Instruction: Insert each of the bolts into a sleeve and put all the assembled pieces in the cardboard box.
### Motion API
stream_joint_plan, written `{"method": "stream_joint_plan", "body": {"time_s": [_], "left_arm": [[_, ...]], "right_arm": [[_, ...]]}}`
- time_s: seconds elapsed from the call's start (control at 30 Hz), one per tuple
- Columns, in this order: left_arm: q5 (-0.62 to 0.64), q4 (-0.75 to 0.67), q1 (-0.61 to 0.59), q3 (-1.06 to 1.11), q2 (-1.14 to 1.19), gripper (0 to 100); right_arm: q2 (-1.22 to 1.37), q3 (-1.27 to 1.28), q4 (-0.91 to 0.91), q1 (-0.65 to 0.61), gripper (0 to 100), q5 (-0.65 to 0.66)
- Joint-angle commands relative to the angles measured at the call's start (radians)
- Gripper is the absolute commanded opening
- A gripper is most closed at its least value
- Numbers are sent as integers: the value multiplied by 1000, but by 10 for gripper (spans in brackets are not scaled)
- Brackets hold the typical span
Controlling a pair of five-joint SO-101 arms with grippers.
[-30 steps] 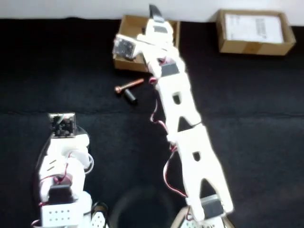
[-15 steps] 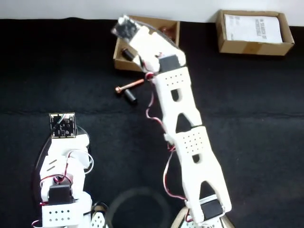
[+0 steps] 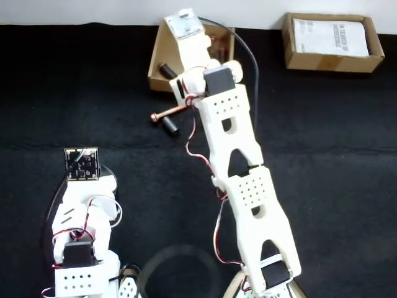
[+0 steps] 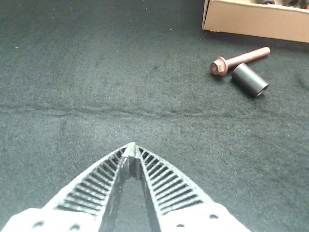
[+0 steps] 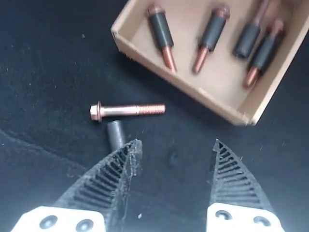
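Over the black mat (image 3: 322, 155) the right pincer (image 5: 176, 143), open and empty, has swung back from the box (image 5: 183, 87) (four pieces (image 5: 161, 29) inside), so the last bolt (image 5: 128, 110) and sleeve (image 5: 115, 131), just beyond one tip, come next; left pincer (image 4: 131, 147) closed.

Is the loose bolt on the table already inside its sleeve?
No, the bolt lies bare beside the empty sleeve.

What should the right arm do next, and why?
Probably lower the open right gripper onto the loose copper-coloured bolt: it lies bare on the black cloth beside the short black cylindrical sleeve, while four sleeved bolts already sit in the open cardboard box.
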Motion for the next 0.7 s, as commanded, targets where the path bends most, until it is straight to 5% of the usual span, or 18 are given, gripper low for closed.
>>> {"method": "stream_joint_plan", "body": {"time_s": [0.0,0.33,0.67], "left_arm": [[-9,-3,-4,16,-8,27],[-9,-3,-21,16,-8,27],[-9,-3,-42,16,-12,27]], "right_arm": [[-87,-130,27,-21,206,-51],[-93,130,15,-58,206,-72],[-5,159,-94,-77,206,84]]}}
